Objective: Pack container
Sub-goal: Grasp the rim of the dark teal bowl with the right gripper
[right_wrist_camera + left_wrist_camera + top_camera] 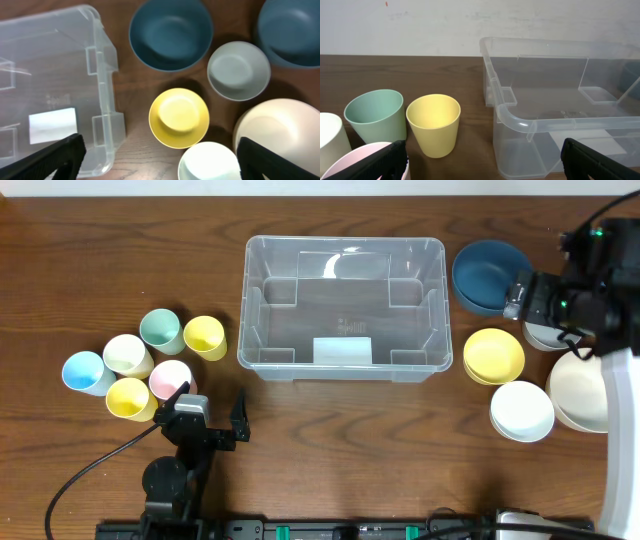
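Observation:
The container (343, 242), a large clear plastic bin with a pale label (342, 350), stands empty at the table's middle. It fills the right half of the left wrist view as container (520, 122) and the left side of the right wrist view as container (102, 75). My left gripper (208, 408) hangs above the table near the front edge, left of the bin; this left gripper (482, 155) is open with only table between its fingers. My right gripper (545, 300) hovers high over the bowls to the bin's right; the right gripper (159, 150) is open and holds nothing.
Several cups cluster at the left: green (160, 330), yellow (205, 336), pink (172, 378), blue (86, 372). Bowls sit to the right: dark blue (170, 32), grey (239, 70), yellow (179, 117), white (207, 162), large cream (280, 130).

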`<state>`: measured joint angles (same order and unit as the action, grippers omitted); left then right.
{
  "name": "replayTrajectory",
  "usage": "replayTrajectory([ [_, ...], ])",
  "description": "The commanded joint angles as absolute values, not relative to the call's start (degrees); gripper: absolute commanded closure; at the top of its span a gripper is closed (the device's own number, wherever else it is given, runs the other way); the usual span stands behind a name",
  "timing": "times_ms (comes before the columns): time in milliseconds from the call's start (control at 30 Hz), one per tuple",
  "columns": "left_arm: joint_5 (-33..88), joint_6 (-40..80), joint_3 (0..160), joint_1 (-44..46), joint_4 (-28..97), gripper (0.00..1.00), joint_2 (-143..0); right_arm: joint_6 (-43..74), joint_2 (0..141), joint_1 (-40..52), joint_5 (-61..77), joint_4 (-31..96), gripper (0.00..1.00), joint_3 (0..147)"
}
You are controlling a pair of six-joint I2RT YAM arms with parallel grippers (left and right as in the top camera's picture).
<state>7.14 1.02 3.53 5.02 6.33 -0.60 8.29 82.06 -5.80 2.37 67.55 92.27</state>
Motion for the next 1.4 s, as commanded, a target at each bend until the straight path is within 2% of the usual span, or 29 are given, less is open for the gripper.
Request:
replayTrajectory([
  [0,6.9,0.0,1.8,4.8,6.9,0.02,-0.2,9.8,85.2,-6.8,2.5,67.3,0.07,93.2],
  [100,6.9,0.0,1.8,4.8,6.9,0.02,-0.2,19.9,87.2,-8.3,-2.0,66.7,0.11,93.2],
  [167,6.9,0.0,1.8,4.8,6.9,0.02,-0.2,26.5,88.2,-9.4,-5.1,66.2,0.11,93.2],
  [267,6.9,0.0,1.8,4.8,6.9,0.02,-0.2,30.3,89.6,-9.8,-7.7,64.9,0.07,93.2],
  [500,6.9,0.0,1.8,4.8,6.9,0.02,-0.2,33.4,96.1,-9.8,-6.5,62.3,0.07,92.8],
  [733,6.9,0.0,1.8,4.8,6.9,0.02,-0.2,34.2,106.5,-9.8,0.5,57.8,0.11,92.8],
  [900,6.9,0.0,1.8,4.8,6.9,0.02,-0.2,34.3,111.5,-9.7,4.6,53.8,0.16,92.8],
  [1367,6.9,0.0,1.8,4.8,6.9,0.02,-0.2,34.3,119.3,-9.5,4.7,51.2,0.32,92.8],
])
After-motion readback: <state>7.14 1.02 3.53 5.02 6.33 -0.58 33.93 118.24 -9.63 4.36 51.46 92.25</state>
